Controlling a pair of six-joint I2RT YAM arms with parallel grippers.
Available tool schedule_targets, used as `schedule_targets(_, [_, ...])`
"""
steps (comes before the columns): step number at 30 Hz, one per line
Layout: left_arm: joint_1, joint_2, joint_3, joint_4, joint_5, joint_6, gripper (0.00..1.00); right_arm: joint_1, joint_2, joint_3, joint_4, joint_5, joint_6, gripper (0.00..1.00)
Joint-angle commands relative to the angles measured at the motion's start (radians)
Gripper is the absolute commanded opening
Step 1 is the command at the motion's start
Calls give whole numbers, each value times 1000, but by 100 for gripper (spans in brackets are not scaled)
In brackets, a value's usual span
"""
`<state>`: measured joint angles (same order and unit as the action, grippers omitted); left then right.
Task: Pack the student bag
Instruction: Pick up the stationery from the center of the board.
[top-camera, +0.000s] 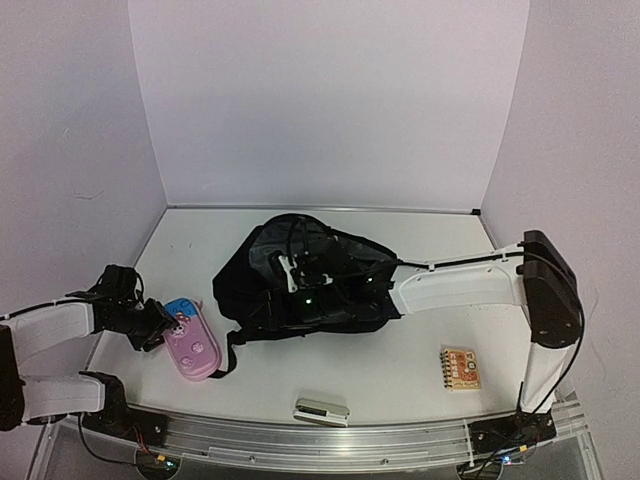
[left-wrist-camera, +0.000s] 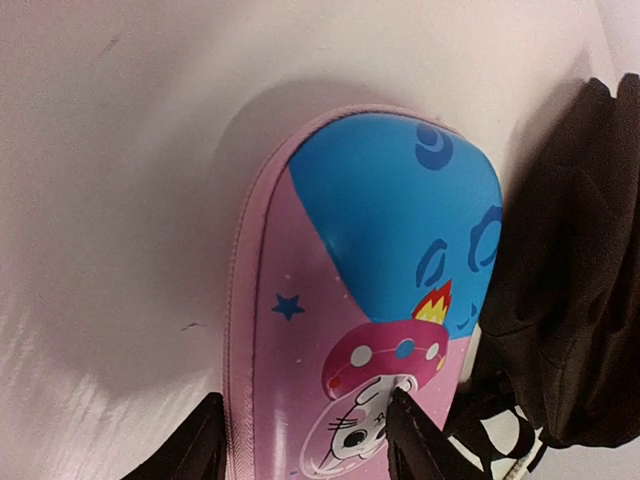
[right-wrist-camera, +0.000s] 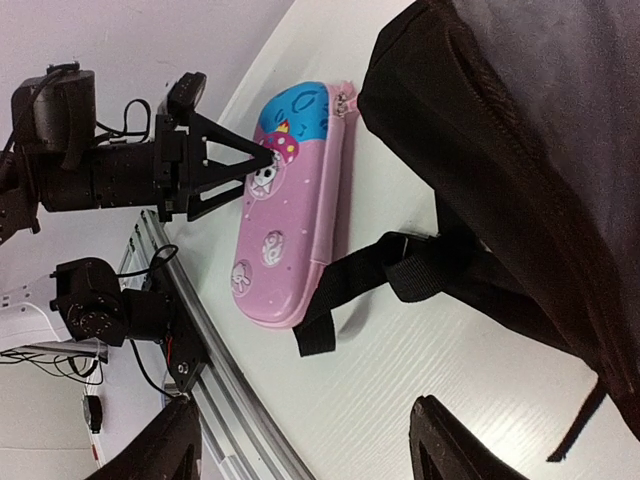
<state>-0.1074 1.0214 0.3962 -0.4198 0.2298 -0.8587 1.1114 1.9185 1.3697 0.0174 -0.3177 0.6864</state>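
The student bag (top-camera: 262, 262), a large black backpack, lies in the middle of the table; it also shows in the left wrist view (left-wrist-camera: 575, 300) and the right wrist view (right-wrist-camera: 520, 130). A pink and blue pencil case (top-camera: 195, 348) lies flat just left of it. My left gripper (top-camera: 170, 322) is open at the case's left side, toward its far end, one finger at its outer seam (left-wrist-camera: 200, 445) and the other on its domed face (left-wrist-camera: 415, 440). My right gripper (top-camera: 300, 285) hovers open over the bag's left side, with only bare table between its fingers (right-wrist-camera: 310, 450).
A black strap (right-wrist-camera: 370, 275) trails from the bag and touches the pencil case (right-wrist-camera: 290, 220). A small spiral notebook (top-camera: 460, 367) lies at the front right. A small grey and white box (top-camera: 321, 410) sits by the front rail. White walls enclose the table.
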Motion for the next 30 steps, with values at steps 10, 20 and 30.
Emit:
schedule_targets(10, [-82, 126, -6, 184, 144, 80, 47, 7, 286, 276, 61, -96, -3, 62])
schedule_targets(20, [-130, 214, 31, 206, 106, 75, 42, 8, 466, 446, -8, -53, -20, 56])
schedule_targets(30, [-168, 277, 51, 241, 98, 47, 40, 7, 610, 572, -116, -4, 14, 56])
